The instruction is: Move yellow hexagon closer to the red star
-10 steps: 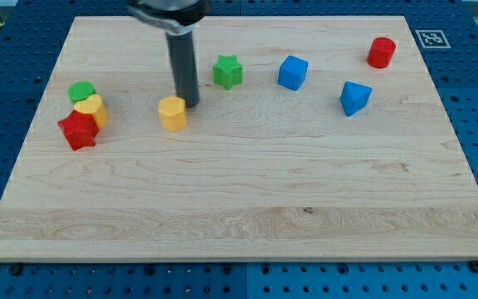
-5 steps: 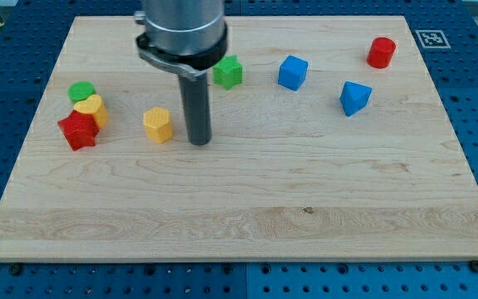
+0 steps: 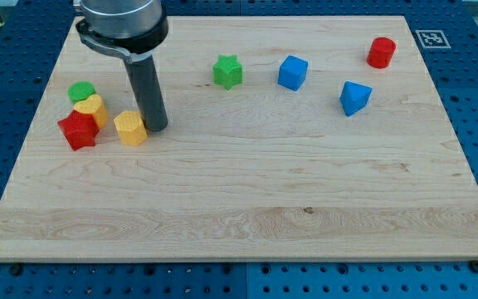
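Camera view: my tip (image 3: 157,128) is seen touching the yellow hexagon (image 3: 130,129) on its right; the red star (image 3: 78,130) lies near, further left. No fingers are fitted.

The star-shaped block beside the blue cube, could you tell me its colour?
Green star, in the camera view.

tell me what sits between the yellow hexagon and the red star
Only a narrow strip of bare board, in the camera view, lies between yellow hexagon and red star. My tip touches the hexagon's right side.

One raised view, angled down over the whole wooden board (image 3: 247,199), moderately close.
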